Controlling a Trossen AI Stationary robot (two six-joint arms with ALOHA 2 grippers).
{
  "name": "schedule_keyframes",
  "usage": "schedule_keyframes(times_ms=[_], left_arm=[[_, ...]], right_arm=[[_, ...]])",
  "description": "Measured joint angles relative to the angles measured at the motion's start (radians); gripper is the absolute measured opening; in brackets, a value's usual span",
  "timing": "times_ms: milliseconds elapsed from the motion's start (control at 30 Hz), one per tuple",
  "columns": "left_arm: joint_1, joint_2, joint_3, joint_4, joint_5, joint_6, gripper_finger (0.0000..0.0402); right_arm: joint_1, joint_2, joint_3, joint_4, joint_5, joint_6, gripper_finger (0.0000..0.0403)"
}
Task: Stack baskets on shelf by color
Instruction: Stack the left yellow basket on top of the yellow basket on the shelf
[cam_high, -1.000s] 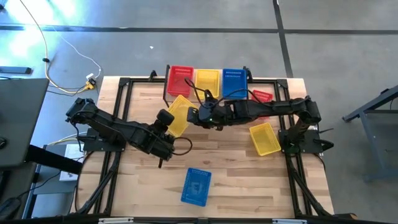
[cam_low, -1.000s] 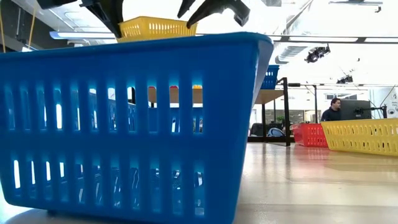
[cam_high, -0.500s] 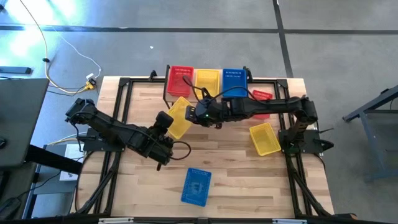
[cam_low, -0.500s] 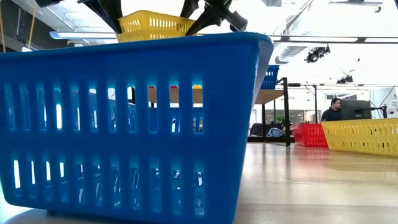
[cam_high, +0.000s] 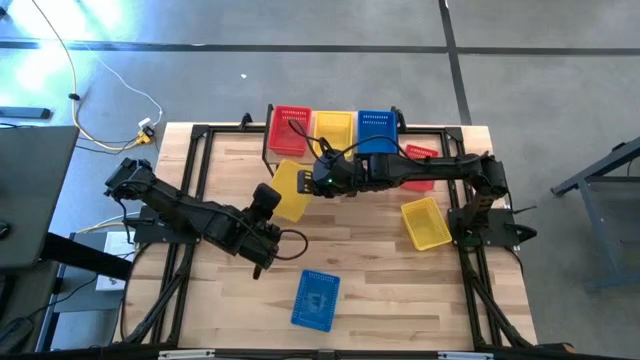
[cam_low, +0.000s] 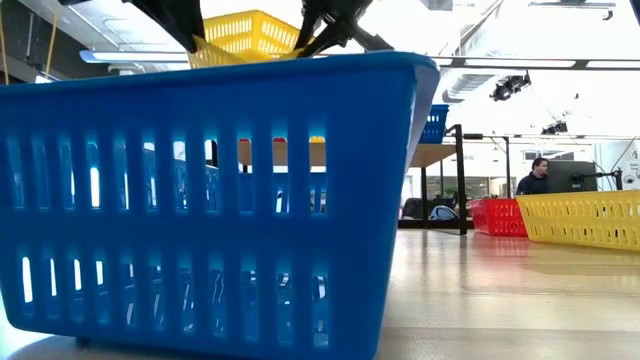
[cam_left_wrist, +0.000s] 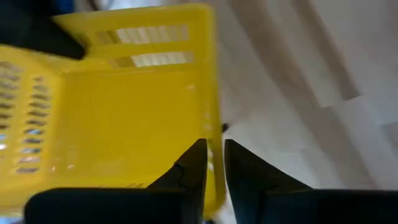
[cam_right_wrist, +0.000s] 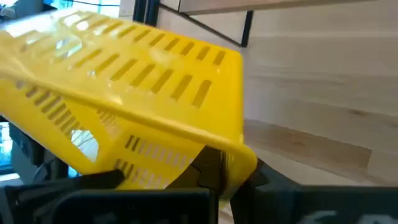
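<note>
Passing the basket between the arms is the step in hand, judging by how things lie on the table (cam_high: 360, 250). At its far edge stands the shelf (cam_low: 432, 155), with a red basket (cam_high: 291, 127), a yellow basket (cam_high: 334, 127) and a blue basket (cam_high: 376, 127) in a row on top.

Both arms reach toward the middle of the table and meet at a tilted yellow basket (cam_high: 288, 188), held clear of the wood just in front of the shelf. The right gripper (cam_high: 309, 181) is pinched tight on this basket's rim at the right side. The left gripper (cam_high: 268, 200) sits at the opposite wall, and I cannot tell whether it grips or has let go.

To do this well, the right arm should probably not pull until the left is plainly free, or the thin plastic may twist or slip. Once free, level the basket, lift it above the rims on the shelf, and lower it squarely into the yellow one there so it nests.

Loose on the table are another blue basket (cam_high: 316, 299) near the front, another yellow basket (cam_high: 426, 222) at the right, and another red basket (cam_high: 422, 154) beside the shelf.
</note>
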Motion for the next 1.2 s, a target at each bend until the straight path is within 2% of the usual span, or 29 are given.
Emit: schedule_keyframes(times_ms=[133, 567, 800, 1200], left_arm=[[0.001, 0.0, 0.0, 0.019, 0.063, -0.006, 0.0077], [-0.012, 0.0, 0.0, 0.03, 0.094, -0.151, 0.0189], [-0.012, 0.0, 0.0, 0.03, 0.117, -0.222, 0.0199], [-0.012, -0.058, 0.002, 0.027, 0.093, -0.236, 0.02]], right_arm=[[-0.008, 0.0, 0.0, -0.006, 0.002, -0.02, 0.0001], [-0.03, 0.0, 0.0, -0.124, 0.062, -0.108, 0.0], [-0.029, 0.0, 0.0, -0.226, 0.061, -0.15, 0.0], [0.011, -0.01, 0.022, -0.25, 0.015, -0.19, 0.0]])
